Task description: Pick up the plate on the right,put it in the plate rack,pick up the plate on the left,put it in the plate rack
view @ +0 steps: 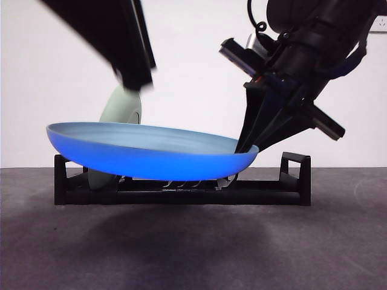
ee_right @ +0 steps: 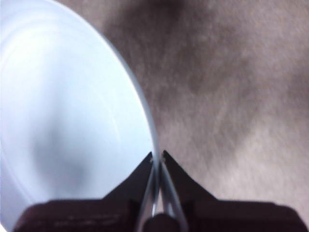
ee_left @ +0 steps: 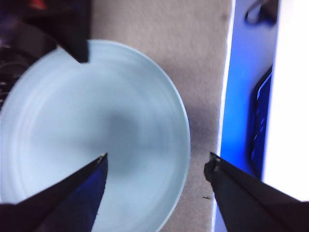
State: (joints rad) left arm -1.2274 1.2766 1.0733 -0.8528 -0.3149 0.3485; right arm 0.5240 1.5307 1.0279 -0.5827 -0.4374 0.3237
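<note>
A big blue plate [view: 151,154] hangs almost level, just above and in front of the black plate rack [view: 181,196]. My right gripper [view: 245,145] is shut on its right rim; the right wrist view shows the jaws [ee_right: 158,157] pinching the plate's edge [ee_right: 63,121]. A pale green plate [view: 121,109] stands upright at the rack's left end, its lower part hidden behind the blue plate. My left gripper [view: 136,78] is blurred just above this plate's top edge. In the left wrist view it [ee_left: 157,162] is open, with the blue plate's pale inner face below it.
The rack has a squared loop handle [view: 296,163] at each end and lies across the dark table [view: 193,254]. A white wall stands behind it. The right arm's body [view: 302,54] fills the upper right of the front view.
</note>
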